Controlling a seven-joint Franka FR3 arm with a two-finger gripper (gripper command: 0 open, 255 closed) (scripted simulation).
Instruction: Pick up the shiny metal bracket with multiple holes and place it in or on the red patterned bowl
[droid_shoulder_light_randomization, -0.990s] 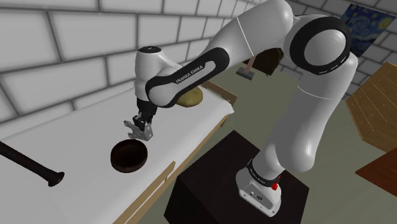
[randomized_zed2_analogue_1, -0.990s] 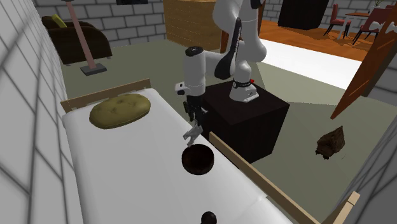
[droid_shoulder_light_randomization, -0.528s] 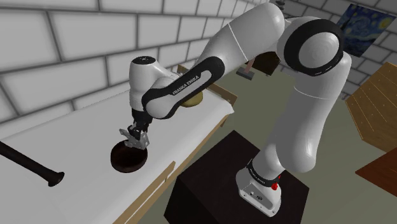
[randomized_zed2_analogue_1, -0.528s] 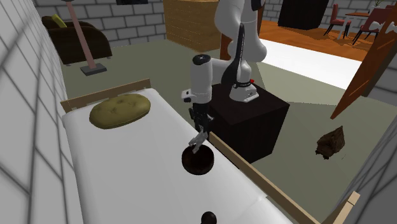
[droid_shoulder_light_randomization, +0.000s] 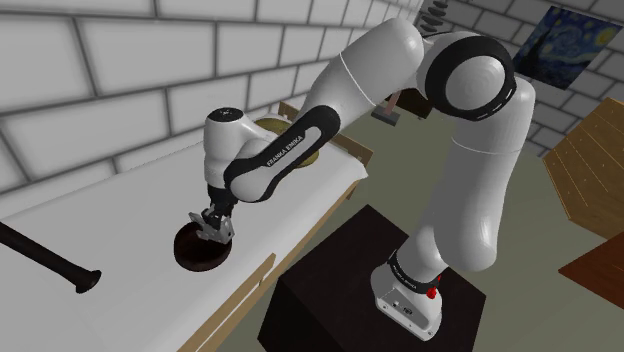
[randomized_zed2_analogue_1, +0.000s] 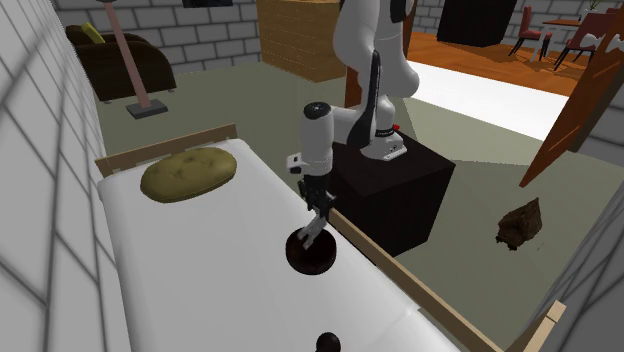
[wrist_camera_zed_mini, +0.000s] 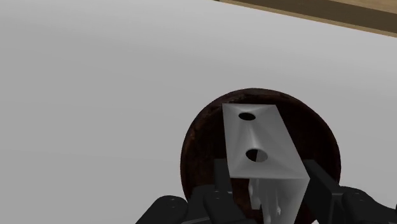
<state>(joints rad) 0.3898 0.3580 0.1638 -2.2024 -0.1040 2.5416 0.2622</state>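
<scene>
A pale grey metal bracket (wrist_camera_zed_mini: 261, 143) with two round holes on its facing flap is clasped between my black fingers (wrist_camera_zed_mini: 222, 184). My gripper (wrist_camera_zed_mini: 270, 191) is shut on it and hangs just above a dark reddish-brown bowl (wrist_camera_zed_mini: 203, 146). In the shoulder view the gripper (droid_shoulder_light_randomization: 213, 225) holds the bracket (droid_shoulder_light_randomization: 220, 230) over the bowl (droid_shoulder_light_randomization: 195, 252), near the white surface's front edge. In the second exterior view the gripper (randomized_zed2_analogue_1: 316, 222) with the bracket (randomized_zed2_analogue_1: 311, 232) reaches the bowl's (randomized_zed2_analogue_1: 312, 254) rim. Whether the bracket touches the bowl I cannot tell.
A long dark club (droid_shoulder_light_randomization: 45, 258) lies on the white surface (droid_shoulder_light_randomization: 110, 215) at the shoulder view's left. An olive cushion (randomized_zed2_analogue_1: 188, 173) sits at the far end. A wooden rail (randomized_zed2_analogue_1: 400, 280) borders the surface beside the black stand (droid_shoulder_light_randomization: 340, 290).
The gripper has carried the bracket down and toward the shoulder view's left, from higher above the bowl to right over it. The bowl has not moved.
</scene>
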